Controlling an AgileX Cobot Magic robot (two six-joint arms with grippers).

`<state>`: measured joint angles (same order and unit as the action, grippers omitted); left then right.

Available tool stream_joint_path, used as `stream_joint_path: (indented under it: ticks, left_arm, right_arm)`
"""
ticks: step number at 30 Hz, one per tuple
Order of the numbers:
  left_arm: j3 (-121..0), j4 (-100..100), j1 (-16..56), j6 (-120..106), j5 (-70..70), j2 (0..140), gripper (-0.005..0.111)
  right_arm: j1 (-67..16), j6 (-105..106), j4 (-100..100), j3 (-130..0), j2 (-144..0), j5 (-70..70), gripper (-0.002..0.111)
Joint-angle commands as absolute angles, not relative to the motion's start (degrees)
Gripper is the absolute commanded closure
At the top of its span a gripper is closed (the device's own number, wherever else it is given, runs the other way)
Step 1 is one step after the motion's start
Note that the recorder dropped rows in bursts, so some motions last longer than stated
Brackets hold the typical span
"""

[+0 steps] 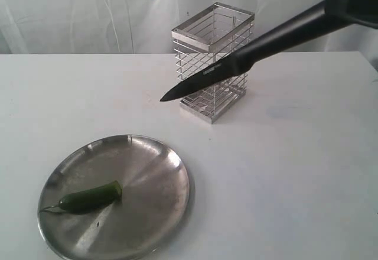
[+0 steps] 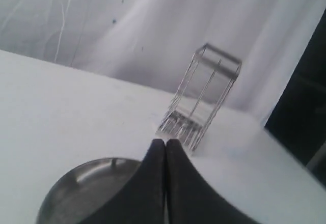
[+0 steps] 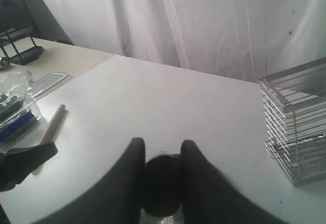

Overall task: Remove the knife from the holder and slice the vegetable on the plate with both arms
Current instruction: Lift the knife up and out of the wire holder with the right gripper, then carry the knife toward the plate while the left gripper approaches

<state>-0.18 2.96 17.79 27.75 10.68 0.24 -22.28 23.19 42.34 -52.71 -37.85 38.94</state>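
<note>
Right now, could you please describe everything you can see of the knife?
The knife is all matte black, with a slim pointed blade bearing small pale lettering and a rounded handle. The right gripper clamps the handle; the blade slants downward, tip in the air, outside the holder.

knife (image 1: pixel 236 65): I saw matt black, blade and handle | holder (image 1: pixel 204 32): bright silver metal wire | plate (image 1: pixel 153 171): brushed steel, dull sheen | vegetable (image 1: pixel 91 198): smooth glossy green skin | table (image 1: pixel 295 171): matt white | my right claw (image 3: pixel 162 143): looked smooth black plastic
</note>
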Motion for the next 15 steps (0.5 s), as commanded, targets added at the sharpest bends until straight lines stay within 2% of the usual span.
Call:
stream_joint_path:
  ticks: [1,3,7,10,15]
  left_arm:
    - [0.0,0.94,17.95,43.83,16.9,0.0,0.107]
    - [0.0,-14.89,18.84,56.91,17.46,0.0,0.107]
    - [-0.82,-52.39,19.28,85.9,27.63,3.6,0.107]
    - [-2.73,-59.18,18.49,93.98,27.37,9.91,0.107]
    - [-6.53,-57.26,17.82,88.76,27.84,21.78,0.107]
  right_arm:
    - [-22.25,24.56,45.49,-52.58,-37.49,38.19,0.108]
    - [-22.25,29.68,50.02,-52.58,-37.91,38.19,0.108]
    - [-22.25,39.48,60.3,-52.58,-41.07,39.41,0.108]
    - [-22.25,44.41,65.79,-52.58,-44.75,40.72,0.108]
    - [-22.25,52.76,73.59,-52.58,-49.64,38.07,0.108]
